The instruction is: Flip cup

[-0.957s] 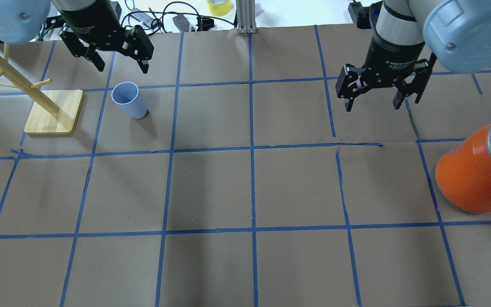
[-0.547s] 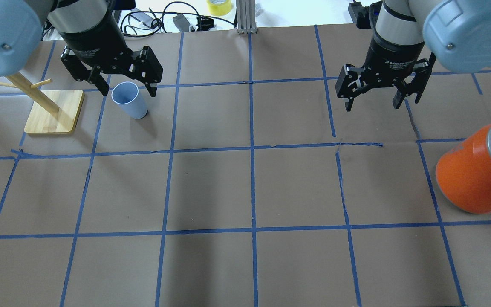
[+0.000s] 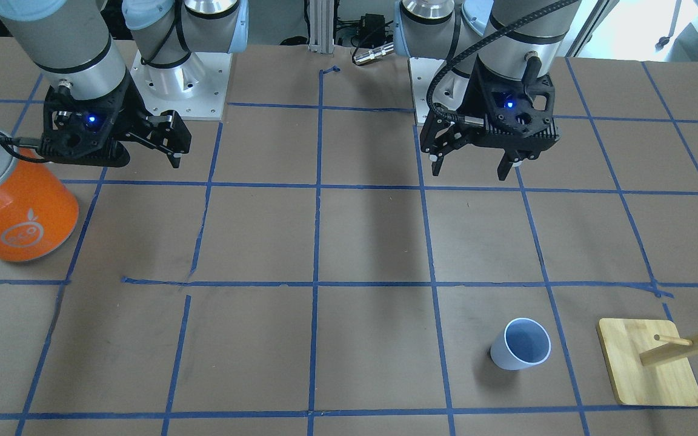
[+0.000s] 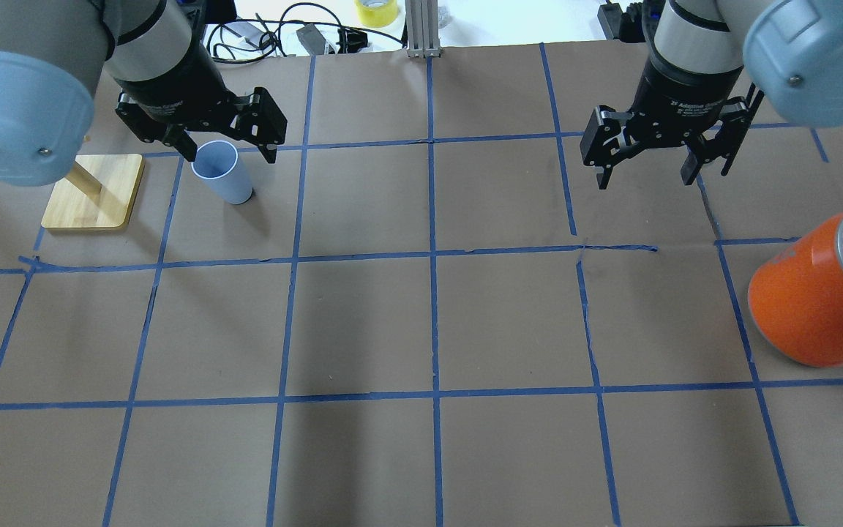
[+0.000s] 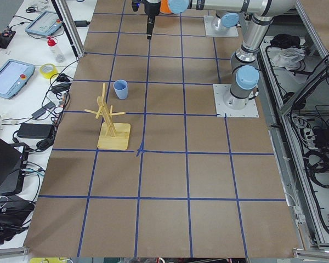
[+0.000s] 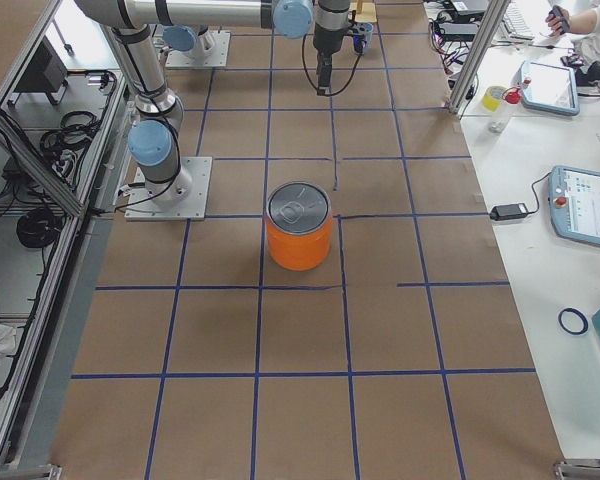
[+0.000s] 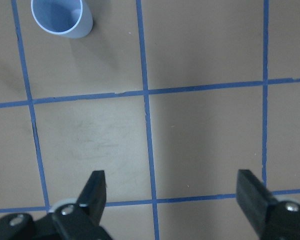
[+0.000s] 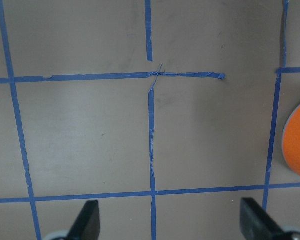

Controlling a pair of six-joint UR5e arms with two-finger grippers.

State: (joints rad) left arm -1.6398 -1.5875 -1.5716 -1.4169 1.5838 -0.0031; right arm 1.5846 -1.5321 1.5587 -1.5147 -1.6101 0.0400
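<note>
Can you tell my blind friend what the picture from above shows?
A small pale blue plastic cup stands mouth-up beside a wooden stand base. The left claw hangs open near it, not touching; the right claw hangs open.

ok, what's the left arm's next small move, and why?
Probably slide the left gripper sideways until the cup is centred between its fingers, before any descent. The jaws stand open, but in the left wrist view the upright, mouth-up cup sits in the top-left corner, well outside the gap.

Smooth matt plastic cup (image 4: 222, 172), wooden stand (image 4: 94, 192)
</note>
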